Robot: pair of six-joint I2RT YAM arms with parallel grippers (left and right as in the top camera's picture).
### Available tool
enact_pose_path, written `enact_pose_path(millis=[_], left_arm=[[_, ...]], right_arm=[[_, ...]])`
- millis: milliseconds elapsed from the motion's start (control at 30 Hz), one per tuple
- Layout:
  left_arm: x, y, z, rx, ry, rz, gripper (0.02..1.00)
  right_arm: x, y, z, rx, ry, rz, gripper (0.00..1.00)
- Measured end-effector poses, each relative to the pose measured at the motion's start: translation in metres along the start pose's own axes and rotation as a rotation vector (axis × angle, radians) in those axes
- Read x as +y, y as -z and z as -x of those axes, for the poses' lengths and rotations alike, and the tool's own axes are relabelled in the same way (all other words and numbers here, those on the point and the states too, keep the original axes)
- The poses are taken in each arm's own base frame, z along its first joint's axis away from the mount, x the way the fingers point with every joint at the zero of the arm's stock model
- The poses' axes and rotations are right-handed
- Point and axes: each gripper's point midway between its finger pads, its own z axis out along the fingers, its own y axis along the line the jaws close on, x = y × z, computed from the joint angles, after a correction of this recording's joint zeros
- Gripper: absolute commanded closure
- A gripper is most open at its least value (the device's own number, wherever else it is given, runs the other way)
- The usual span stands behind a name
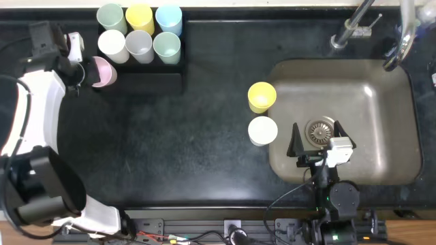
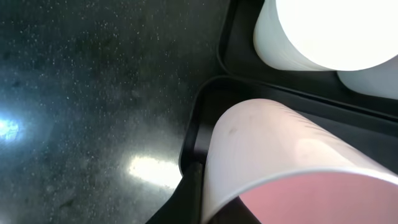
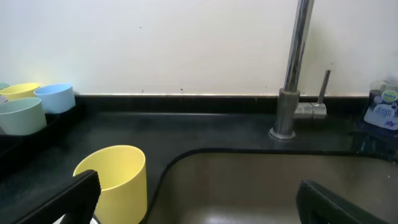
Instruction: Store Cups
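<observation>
- The left pincer [image 1: 83, 71] is clenched on the pink cup [image 1: 103, 71], at the worktop's [image 1: 191, 136] far left.
- The pink cup [image 2: 292, 162] is nearly upright, mouth up, at the left front corner of the black tray [image 1: 153, 80]. I cannot tell whether it touches the tray [image 2: 202, 112].
- Six cups [image 1: 139, 30] stand upright in the tray in two rows of three, just behind the pink one. A white one [image 2: 323, 31] is nearest to it.
- A yellow cup [image 1: 261, 96] and a white cup [image 1: 262, 131] stand mouth up on the worktop, just beside each other at the sink's [image 1: 381, 136] left rim, well apart from the tray.
- The right pincer [image 1: 317, 139] is released, its fingers spread wide, and hangs over the sink near the drain.
- From the right wrist view, the pincer [image 3: 199, 208] faces the back wall. The yellow cup [image 3: 115, 180] is close by one finger and the tap [image 3: 295, 68] stands behind the sink [image 3: 249, 180].
</observation>
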Motion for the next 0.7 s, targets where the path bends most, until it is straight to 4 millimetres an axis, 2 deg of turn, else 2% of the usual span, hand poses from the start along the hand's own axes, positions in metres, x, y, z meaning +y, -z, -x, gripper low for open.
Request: enact_pose_path(millis=[233, 433, 700], left_arm=[[0.001, -0.011, -0.001, 0.013, -0.004, 0.003, 0.980], [0.002, -0.012, 0.005, -0.011, -0.024, 0.009, 0.978], [0.002, -0.020, 0.002, 0.008, -0.048, 0.009, 0.969]], right_arm=[[0.000, 0.000, 0.000, 0.000, 0.001, 0.000, 0.003], [0.000, 0.000, 0.000, 0.000, 0.000, 0.000, 0.003], [0.000, 0.000, 0.000, 0.000, 0.000, 0.000, 0.003]])
